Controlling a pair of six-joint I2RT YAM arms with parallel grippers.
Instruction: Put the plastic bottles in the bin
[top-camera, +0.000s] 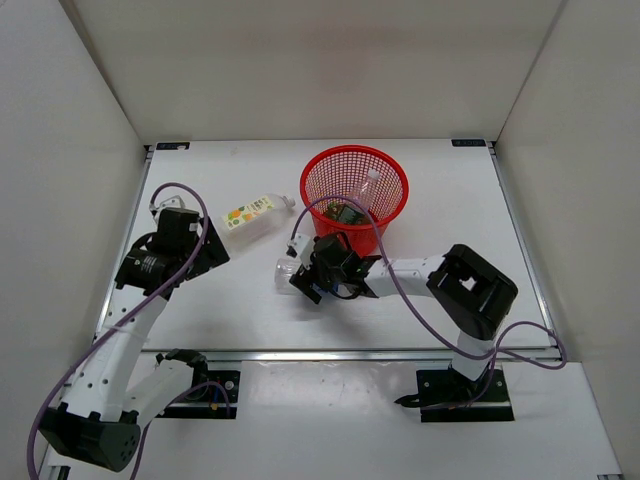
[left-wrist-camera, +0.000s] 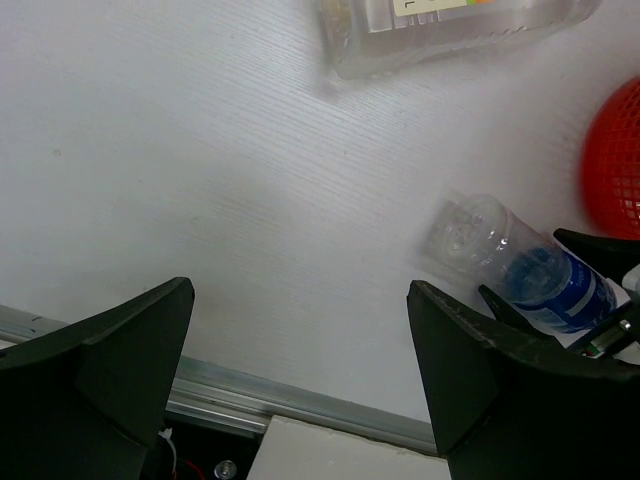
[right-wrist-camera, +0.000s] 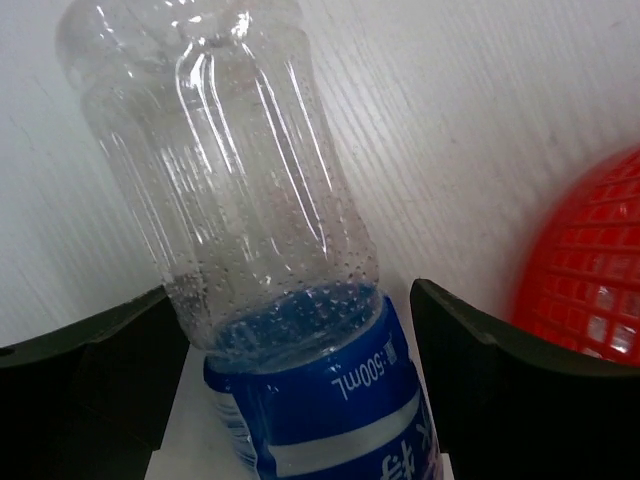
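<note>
The clear bottle with the blue label (top-camera: 286, 271) lies on the table in front of the red mesh bin (top-camera: 355, 160). My right gripper (top-camera: 306, 278) is open, its jaws standing either side of that bottle (right-wrist-camera: 260, 200) at the label's upper edge. The white bottle with the fruit-print label (top-camera: 250, 213) lies left of the bin. A bottle with a dark green label (top-camera: 346, 212) and a pale one (top-camera: 368, 188) lie inside the bin. My left gripper (top-camera: 210, 250) is open and empty, just left of the white bottle (left-wrist-camera: 450, 25).
The table's metal front rail (left-wrist-camera: 300, 400) runs under the left gripper. The bin's red wall shows at the right of the right wrist view (right-wrist-camera: 590, 270) and of the left wrist view (left-wrist-camera: 615, 160). White walls enclose the table on three sides.
</note>
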